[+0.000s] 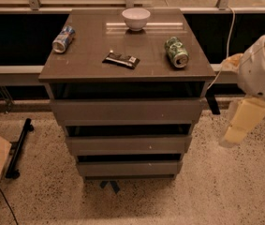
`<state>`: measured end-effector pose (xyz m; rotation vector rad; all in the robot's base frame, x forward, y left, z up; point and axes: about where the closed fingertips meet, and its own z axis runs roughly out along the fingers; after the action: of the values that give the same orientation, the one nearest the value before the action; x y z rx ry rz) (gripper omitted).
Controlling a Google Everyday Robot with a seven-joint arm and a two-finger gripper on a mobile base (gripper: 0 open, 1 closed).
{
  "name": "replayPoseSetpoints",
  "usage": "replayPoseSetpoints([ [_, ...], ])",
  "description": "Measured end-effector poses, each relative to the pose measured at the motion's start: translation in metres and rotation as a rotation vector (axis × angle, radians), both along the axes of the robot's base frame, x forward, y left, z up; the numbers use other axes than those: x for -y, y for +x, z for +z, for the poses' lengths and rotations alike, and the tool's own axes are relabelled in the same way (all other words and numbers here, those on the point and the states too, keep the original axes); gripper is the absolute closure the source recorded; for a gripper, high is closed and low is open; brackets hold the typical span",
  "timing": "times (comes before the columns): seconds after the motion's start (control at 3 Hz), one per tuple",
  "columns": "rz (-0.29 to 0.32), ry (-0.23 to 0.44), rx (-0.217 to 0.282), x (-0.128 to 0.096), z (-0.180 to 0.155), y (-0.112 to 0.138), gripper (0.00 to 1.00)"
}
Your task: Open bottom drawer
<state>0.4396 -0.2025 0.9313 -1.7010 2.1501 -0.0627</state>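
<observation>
A drawer cabinet (127,112) is seen standing on a speckled floor, and three drawers are counted in it, stacked one above another, all of them judged to be shut or nearly so. The bottom drawer (129,168), the one the task names, is found lowest in the stack, just above the floor, with its front running left to right across the view. The cabinet is topped by a brown worktop (90,46). One arm (263,69) is seen at the right edge of the view, and only one hand (237,128) is present, shown as a pale part hanging below the white housing, apart from the cabinet and beside its right side at about the level of the middle drawer (127,144). The hand is judged to be open. From the hand, the bottom drawer is placed to the left in the view and lower down, so a move downward and across to the drawer's front is judged necessary before any pull. On the worktop one white bowl (136,18) is counted at the back, two cans lying on their sides, a green can (176,52) at the right and a blue can (63,39) at the left, and one dark packet (121,59) between them.
</observation>
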Motion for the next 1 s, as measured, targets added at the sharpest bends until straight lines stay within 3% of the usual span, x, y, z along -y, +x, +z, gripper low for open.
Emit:
replayPoseSetpoints([
  [0.33, 0.007, 0.062, 0.030, -0.008, -0.031, 0.013, 0.00],
  [1.0, 0.000, 0.096, 0.015, -0.018, -0.051, 0.018, 0.00],
])
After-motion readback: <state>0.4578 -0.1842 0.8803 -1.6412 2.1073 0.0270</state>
